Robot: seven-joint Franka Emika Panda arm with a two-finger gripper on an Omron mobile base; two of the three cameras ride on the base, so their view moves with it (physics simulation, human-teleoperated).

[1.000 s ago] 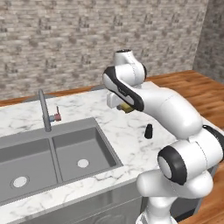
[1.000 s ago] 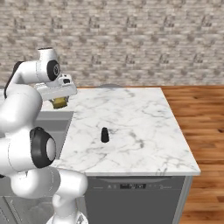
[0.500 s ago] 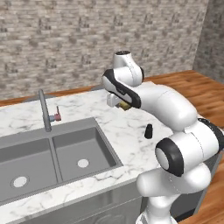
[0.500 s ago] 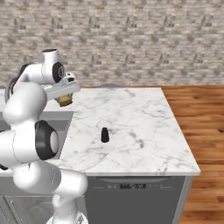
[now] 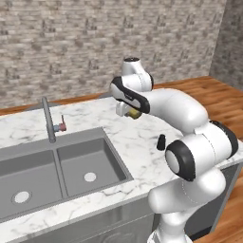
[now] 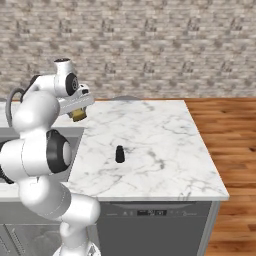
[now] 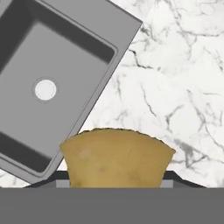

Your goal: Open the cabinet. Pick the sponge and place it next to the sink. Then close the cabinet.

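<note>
The mustard-yellow sponge [image 5: 135, 114] [image 6: 79, 116] hangs above the marble counter [image 5: 142, 147], just right of the sink's [image 5: 115, 159] right rim. My gripper [image 5: 130, 112] [image 6: 77, 112] is shut on it, pointing down. In the hand view the sponge [image 7: 116, 158] sits between the fingertips at the bottom, with the sink basin [image 7: 65, 65] upper left and bare marble [image 7: 175, 87] to the right. The cabinet is under the counter.
A grey faucet [image 5: 48, 119] with a red lever stands behind the double sink. A small dark object [image 5: 161, 141] [image 6: 119, 154] stands upright on the counter near its front. A brick wall backs the counter, and wooden floor lies to the right.
The gripper has drifted slightly to the right over the counter with the sponge still in it. The grip is unchanged.
</note>
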